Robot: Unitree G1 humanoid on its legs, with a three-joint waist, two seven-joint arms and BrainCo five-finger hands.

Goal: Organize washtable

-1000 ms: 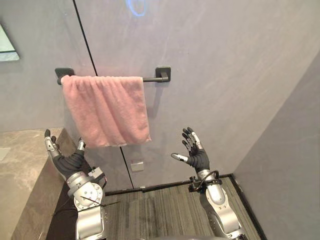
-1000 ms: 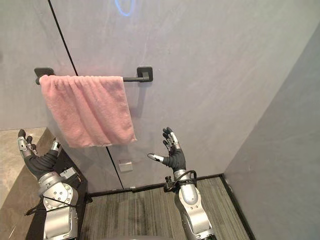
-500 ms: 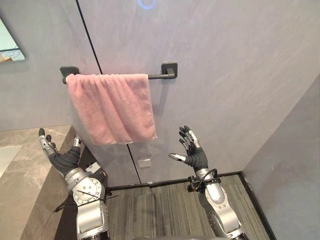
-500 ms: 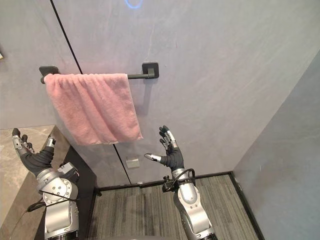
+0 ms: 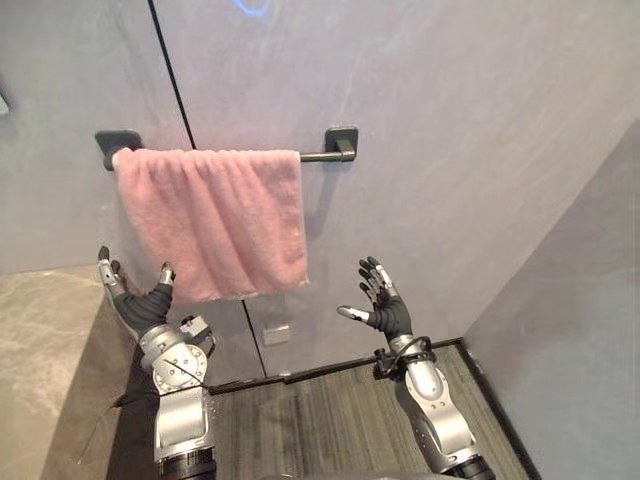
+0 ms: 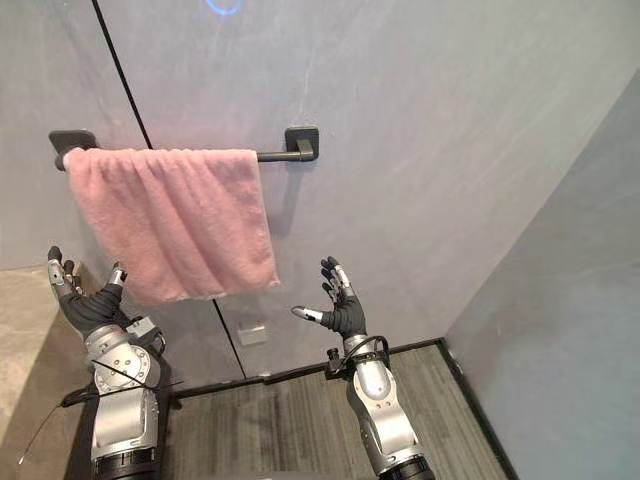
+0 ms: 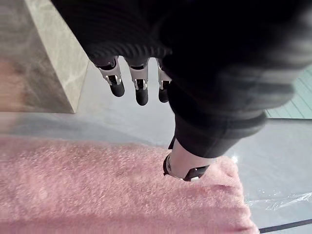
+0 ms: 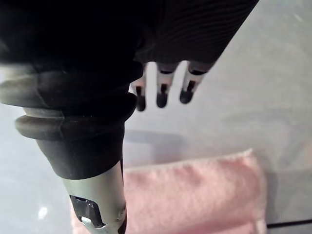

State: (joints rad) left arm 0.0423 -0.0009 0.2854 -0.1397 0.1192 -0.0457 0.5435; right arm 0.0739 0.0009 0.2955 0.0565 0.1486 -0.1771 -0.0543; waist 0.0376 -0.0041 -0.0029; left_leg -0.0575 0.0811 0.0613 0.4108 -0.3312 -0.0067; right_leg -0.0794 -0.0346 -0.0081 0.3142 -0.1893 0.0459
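Left hand [image 5: 140, 300] – raised, palm toward the wall, fingers straight and spread, nothing held. In the left wrist view the fingers [image 7: 141, 88] are seen extended in a row and the thumb [image 7: 183, 168] is set apart from them, its tip in front of the pink towel [image 7: 97, 195]; whether contact is made there cannot be told. From the head views the hand is placed just below the towel's lower left corner, beside the edge of the stone washtable top [image 5: 40, 330].

Right hand [image 5: 385, 310] – also raised and released, fingers straight, thumb held out to the side, nothing grasped. It is placed below and to the right of the towel, well apart from it. In the right wrist view the fingers [image 8: 161, 95] are shown straight against the grey wall, with the towel [image 8: 195, 190] seen beyond.

The pink towel [image 5: 215, 220] is draped over a dark towel bar [image 5: 315, 157] fixed to the grey wall [image 5: 450, 150]. The bar's left part is covered by the cloth, and a short bare length is left at the right, up to the square bracket. The towel's lower edge hangs a little lower on the left.

A thin dark seam [image 5: 170, 70] is seen running down the wall behind the towel. A small pale wall plate [image 5: 274, 333] is set low on the wall, between the two hands. Striped grey flooring [image 5: 320, 410] is visible underneath – bounded by a dark skirting strip.
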